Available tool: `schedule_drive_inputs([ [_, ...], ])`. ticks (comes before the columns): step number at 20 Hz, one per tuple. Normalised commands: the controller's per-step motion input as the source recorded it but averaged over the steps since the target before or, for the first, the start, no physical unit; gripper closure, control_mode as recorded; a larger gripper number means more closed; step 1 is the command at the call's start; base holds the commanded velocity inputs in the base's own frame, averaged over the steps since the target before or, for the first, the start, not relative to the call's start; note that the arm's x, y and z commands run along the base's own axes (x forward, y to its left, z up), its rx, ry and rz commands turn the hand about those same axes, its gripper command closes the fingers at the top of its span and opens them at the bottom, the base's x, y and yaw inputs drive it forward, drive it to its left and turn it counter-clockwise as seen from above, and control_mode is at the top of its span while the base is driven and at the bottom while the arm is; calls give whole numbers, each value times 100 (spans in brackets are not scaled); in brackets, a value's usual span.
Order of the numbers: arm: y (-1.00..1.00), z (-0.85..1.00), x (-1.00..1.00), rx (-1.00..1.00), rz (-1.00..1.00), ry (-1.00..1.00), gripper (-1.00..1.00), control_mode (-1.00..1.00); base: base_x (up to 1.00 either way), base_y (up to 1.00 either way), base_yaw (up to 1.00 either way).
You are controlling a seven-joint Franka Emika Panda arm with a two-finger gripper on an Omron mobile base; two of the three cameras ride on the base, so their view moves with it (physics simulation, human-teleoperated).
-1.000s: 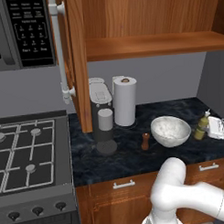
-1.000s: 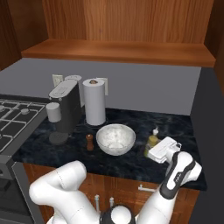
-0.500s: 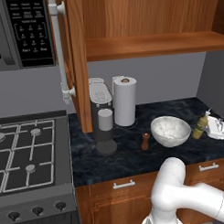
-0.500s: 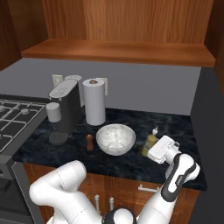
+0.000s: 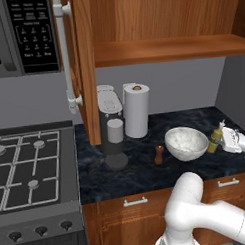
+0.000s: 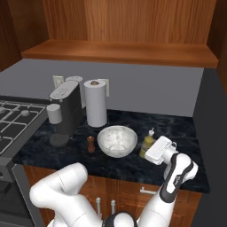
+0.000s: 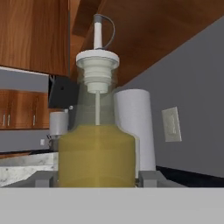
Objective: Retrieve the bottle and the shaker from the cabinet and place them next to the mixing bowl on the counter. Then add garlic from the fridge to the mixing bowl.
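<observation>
A bottle (image 5: 215, 137) of yellow liquid with a white pour spout stands upright just right of the white mixing bowl (image 5: 186, 143), low over the dark counter (image 5: 136, 174). My gripper (image 5: 218, 141) reaches in from the right and is shut on the bottle's lower body. In the hand view the bottle (image 7: 96, 148) sits between my fingertips (image 7: 41, 178) with the gripper (image 7: 96, 178) around its base. The right base view shows the bottle (image 6: 146, 142), gripper (image 6: 150, 147) and bowl (image 6: 117, 140) side by side. The small brown shaker (image 5: 159, 154) (image 6: 91, 144) stands left of the bowl. The garlic is out of view.
A paper towel roll (image 5: 136, 110) and a coffee machine (image 5: 111, 126) stand behind the bowl at the back wall. The open cabinet door (image 5: 80, 66) hangs above the counter's left end, beside the stove (image 5: 31, 162). The counter ends at a wall on the right.
My gripper has carried the bottle a little to the left, closer to the mixing bowl. Bowl and shaker have stayed where they were.
</observation>
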Motion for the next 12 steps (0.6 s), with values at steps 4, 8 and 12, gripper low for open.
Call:
schedule_drive_inputs([
  [4, 0, -9, 0, 0, 0, 0, 100, -100, 0, 0, 0],
  [8, 0, -29, 0, -11, 0, 0, 100, -100, 0, 0, 0],
  [12, 0, -22, 0, -12, 0, 0, 100, -100, 0, 0, 0],
])
